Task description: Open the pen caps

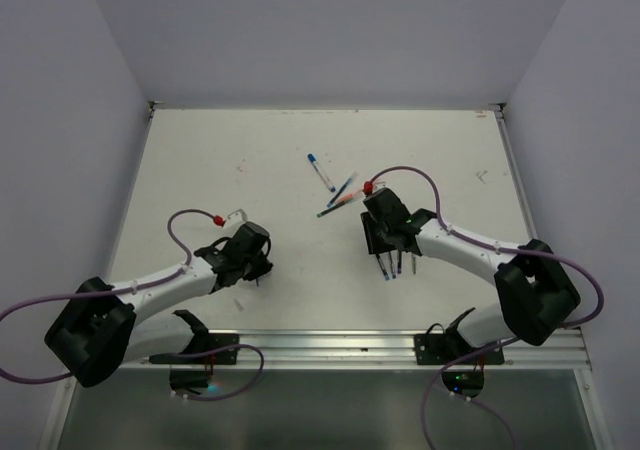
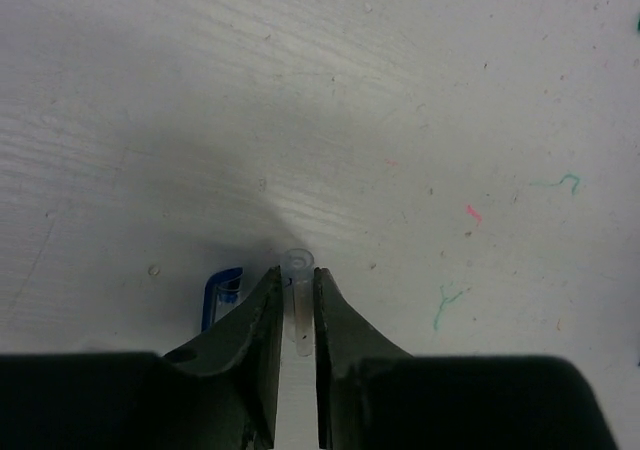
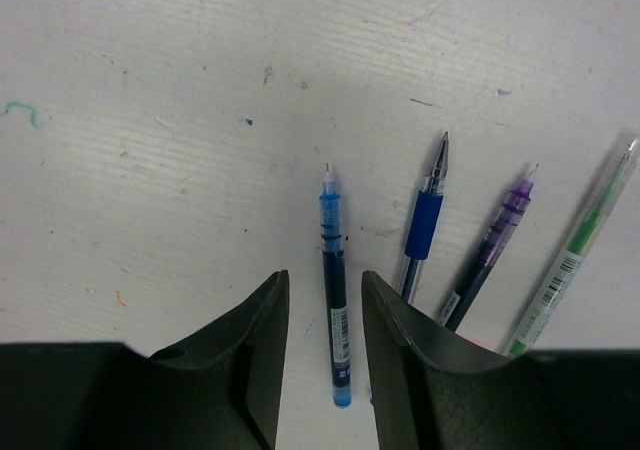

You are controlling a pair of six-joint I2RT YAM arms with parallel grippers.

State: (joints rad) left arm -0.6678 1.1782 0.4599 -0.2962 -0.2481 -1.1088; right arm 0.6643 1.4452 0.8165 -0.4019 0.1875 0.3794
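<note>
A white desk (image 1: 200, 170), scuffed and flecked with small ink marks, stands between pale walls, with the two arms reaching in from its near edge.

On the left, the left gripper (image 2: 297, 275) is low over the desk with its fingers (image 2: 262, 315) only narrowly apart. A short clear cap (image 2: 298, 262) lies in the slot between them, its open end poking out just past the fingertips. The fingers sit tight to both of its sides, and it is not possible to tell whether they press on it or merely flank it. A blue cap (image 2: 224, 292) lies on the desk just outside the gripper, beside the finger on the left of the wrist view, partly hidden by it.

Farther out, between the arms, four pens (image 1: 338, 196) lie in a loose cluster. They are too small to show their caps.

On the right, the right gripper (image 3: 324, 278) is open, jaws spread. An uncapped blue pen (image 3: 334, 270) lies on the desk in the gap, clear of both fingers, its bare tip pointing away. To its right lie a blue-grip pen (image 3: 425, 225), a purple pen (image 3: 495, 240) and a green pen (image 3: 570, 260), side by side, tips bare and fanning outward.
</note>
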